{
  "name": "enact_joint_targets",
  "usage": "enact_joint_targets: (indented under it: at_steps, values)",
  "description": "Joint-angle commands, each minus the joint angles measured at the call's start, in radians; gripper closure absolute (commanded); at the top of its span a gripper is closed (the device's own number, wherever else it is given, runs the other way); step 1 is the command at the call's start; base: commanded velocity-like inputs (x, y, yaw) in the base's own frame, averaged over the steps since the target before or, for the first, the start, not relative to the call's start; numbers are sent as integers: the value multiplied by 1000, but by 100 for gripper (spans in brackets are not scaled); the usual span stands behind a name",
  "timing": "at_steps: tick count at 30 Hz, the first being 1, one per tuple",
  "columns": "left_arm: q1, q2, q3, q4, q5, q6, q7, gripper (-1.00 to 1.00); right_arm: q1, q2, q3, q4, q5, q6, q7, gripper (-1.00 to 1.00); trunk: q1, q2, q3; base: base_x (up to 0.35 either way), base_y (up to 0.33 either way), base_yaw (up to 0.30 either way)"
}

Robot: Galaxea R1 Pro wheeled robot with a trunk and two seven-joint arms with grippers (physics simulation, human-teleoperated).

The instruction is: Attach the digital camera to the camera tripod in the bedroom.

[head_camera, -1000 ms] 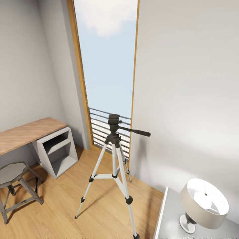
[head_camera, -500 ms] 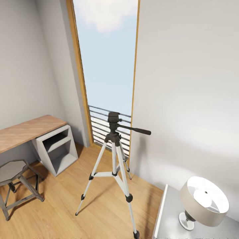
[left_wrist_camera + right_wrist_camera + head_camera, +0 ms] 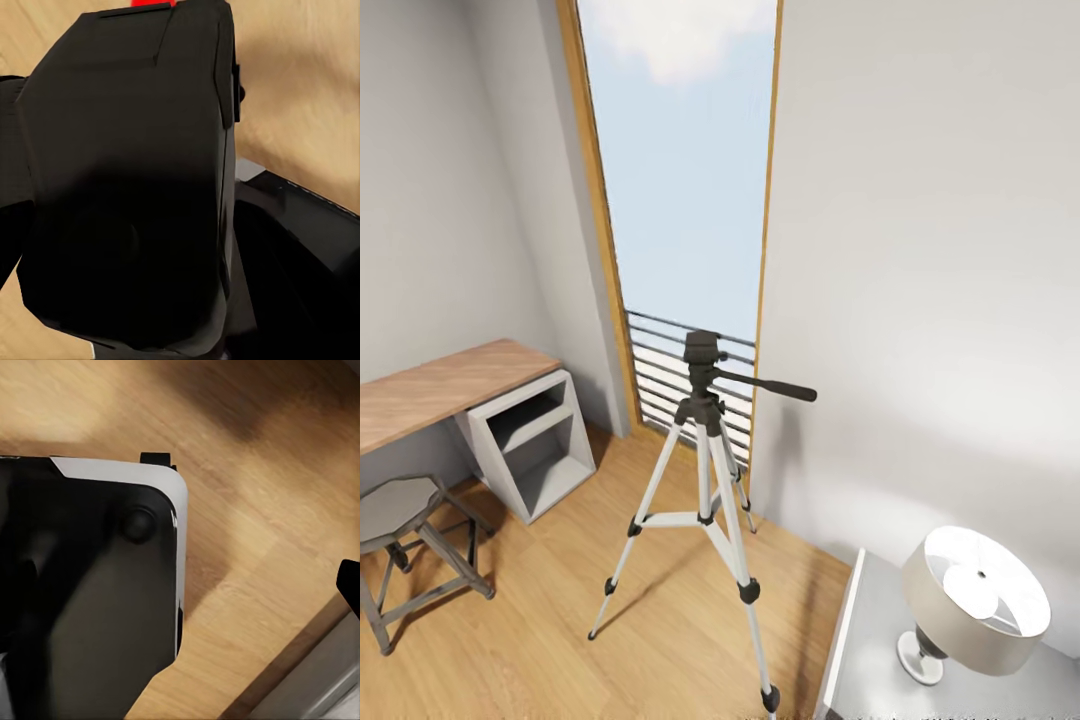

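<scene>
One camera tripod, one digital camera, one stool, one lamp, one desk.

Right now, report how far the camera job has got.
Done: the robot is in the bedroom, facing the tripod by the window. In hand: the camera, red button visible, sits close before the left wrist view, apparently carried. Left: the tripod's head is bare, so mounting remains.
</scene>
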Motion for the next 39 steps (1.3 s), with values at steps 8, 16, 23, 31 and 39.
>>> enact_joint_targets:
  at_steps: [8, 16, 23, 31, 39]
  values:
    - [-1, 2, -9, 0, 5, 3, -3, 100, -1, -1, -9, 3, 8, -6, 2, -100, 0, -1, -14, 0, 0, 0]
    - [-1, 3, -9, 0, 5, 16, -7, 100, -1, -1, -9, 3, 8, -6, 3, -100, 0, -1, -26, 0, 0, 0]
    - [-1, 11, -9, -1, 5, 48, -41, 100, -1, -1, -9, 3, 8, -6, 3, -100, 0, -1, -37, 0, 0, 0]
    - [-1, 13, -9, -1, 5, 50, -46, 100, -1, -1, -9, 3, 8, -6, 3, -100, 0, -1, -50, 0, 0, 0]
    - [-1, 14, -9, -1, 4, 47, -46, 100, -1, -1, -9, 3, 8, -6, 3, -100, 0, -1, -62, 0, 0, 0]
